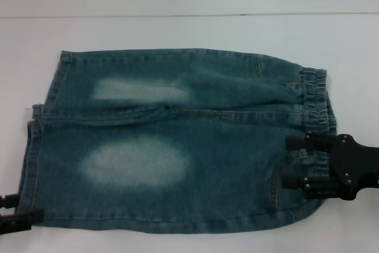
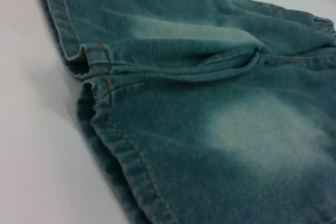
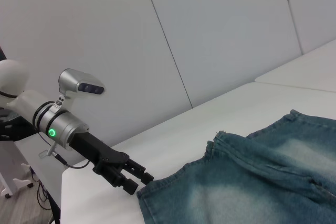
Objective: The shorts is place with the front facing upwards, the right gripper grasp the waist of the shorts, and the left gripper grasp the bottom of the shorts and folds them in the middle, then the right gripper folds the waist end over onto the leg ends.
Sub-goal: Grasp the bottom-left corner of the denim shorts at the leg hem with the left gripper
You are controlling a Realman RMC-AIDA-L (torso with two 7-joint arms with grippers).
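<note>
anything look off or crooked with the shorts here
Nothing damaged. The shorts lie flat on the white table, but the fabric is bunched into a ridge along the crotch seam, and the far leg hem sits offset from the near one.

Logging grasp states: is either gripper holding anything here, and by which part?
Neither is holding anything. The right gripper sits at the shorts' waist; the left gripper at the bottom hem.

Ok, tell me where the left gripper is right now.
In the head view the left gripper is at the near-left corner of the shorts, at the hem of the nearer leg end.
</note>
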